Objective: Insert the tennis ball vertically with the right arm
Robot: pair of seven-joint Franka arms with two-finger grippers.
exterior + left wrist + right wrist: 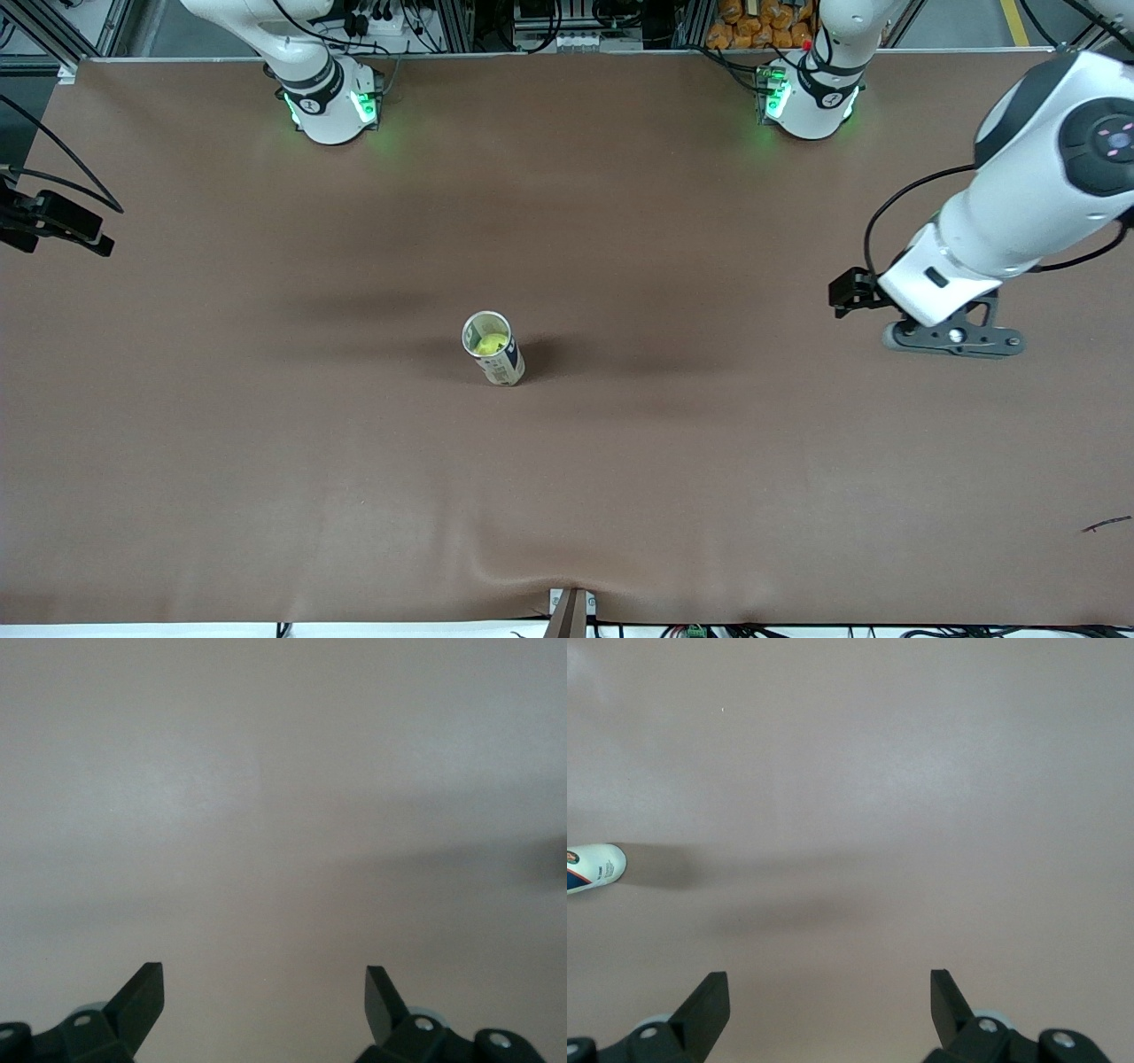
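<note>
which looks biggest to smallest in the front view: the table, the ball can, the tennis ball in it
1. table
2. ball can, standing upright mid-table
3. tennis ball, seen inside the can's open top

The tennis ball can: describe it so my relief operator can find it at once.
On the brown table, look near the middle, between the two arms' ends. The tennis ball can stands there upright: a white tube with dark label print, its open top showing a yellow-green tennis ball inside. Nothing else sits on the tabletop beside it.
</note>
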